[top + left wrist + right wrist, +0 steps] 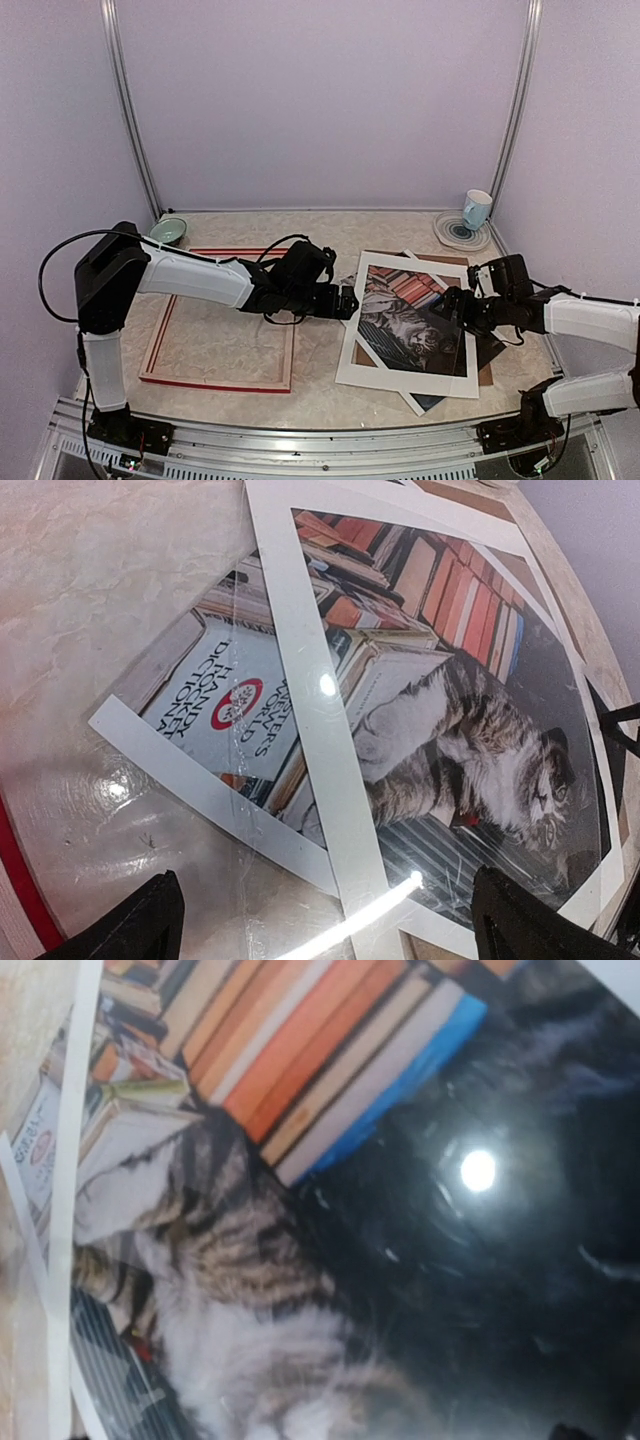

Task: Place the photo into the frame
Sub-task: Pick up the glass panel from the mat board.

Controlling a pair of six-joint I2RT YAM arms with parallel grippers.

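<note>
Left of the photo (405, 322) lies the frame (220, 382). Over the photo hang the left gripper (348, 303) and right gripper (447, 305), jaws spread.

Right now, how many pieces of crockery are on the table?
3. A small green bowl sits back left, by the far corner of the red picture frame; a pale blue cup stands on a round patterned plate, back right. None seems hidden.

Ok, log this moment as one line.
photo: under white mat, outside frame | left end effector: open | right end effector: open | placing: not done
</note>
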